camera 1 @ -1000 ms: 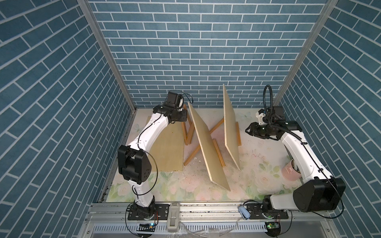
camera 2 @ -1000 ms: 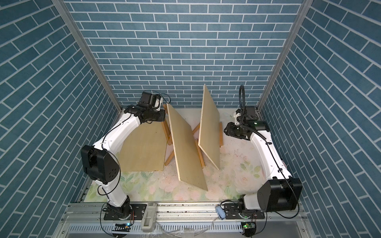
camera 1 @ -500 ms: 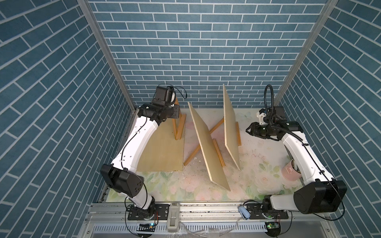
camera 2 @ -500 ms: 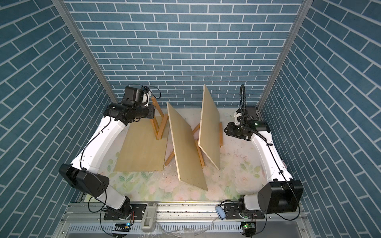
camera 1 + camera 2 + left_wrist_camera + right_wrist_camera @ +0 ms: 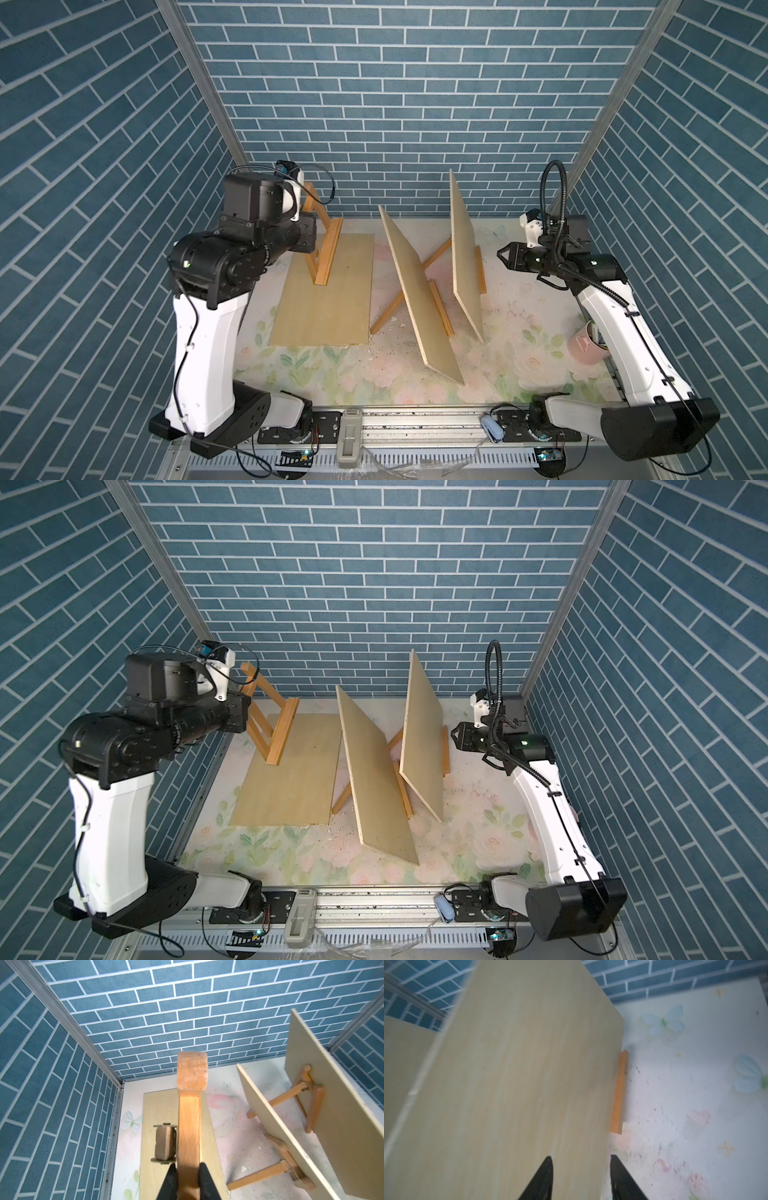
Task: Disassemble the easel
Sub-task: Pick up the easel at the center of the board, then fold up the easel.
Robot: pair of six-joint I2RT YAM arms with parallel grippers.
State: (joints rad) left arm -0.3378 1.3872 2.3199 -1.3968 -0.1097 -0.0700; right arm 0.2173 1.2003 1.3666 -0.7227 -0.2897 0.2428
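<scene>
My left gripper (image 5: 189,1167) is shut on a leg of a small wooden easel (image 5: 326,245) and holds it tilted in the air at the back left. In the left wrist view the easel (image 5: 190,1118) runs straight out from between the fingers. Under it a pale board (image 5: 328,299) lies flat on the mat. Two more boards stand leaning mid-table: the middle board (image 5: 419,299) and the right board (image 5: 463,257), each propped on another easel (image 5: 436,253). My right gripper (image 5: 500,253) is open just right of the right board (image 5: 519,1074), apart from it, holding nothing.
A pink cup (image 5: 586,347) stands at the right edge beside my right arm. Blue brick walls close in the back and both sides. White crumbs are scattered over the floral mat (image 5: 519,316). The standing boards split the middle of the table.
My left arm has swung left and upward, carrying the easel away from the middle board to above the flat board. The right arm has hardly moved.
</scene>
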